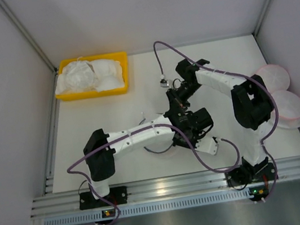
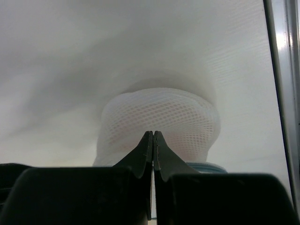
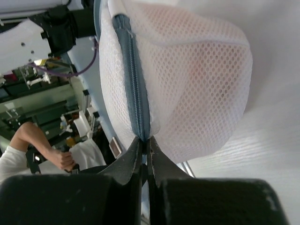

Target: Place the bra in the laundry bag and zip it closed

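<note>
Laundry bag: white honeycomb mesh. Its zipper is grey-blue. Bra: pale pink, showing through the mesh. Left tool and right tool: black. Bin: yellow, holding white garments. Two round pouches: white mesh, pink rims. Worktop: white. Arms: white with black joints. Cables: purple.

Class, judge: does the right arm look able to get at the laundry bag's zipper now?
Likely yes: the right gripper is shut at the end of the zipper, nothing between them.
</note>
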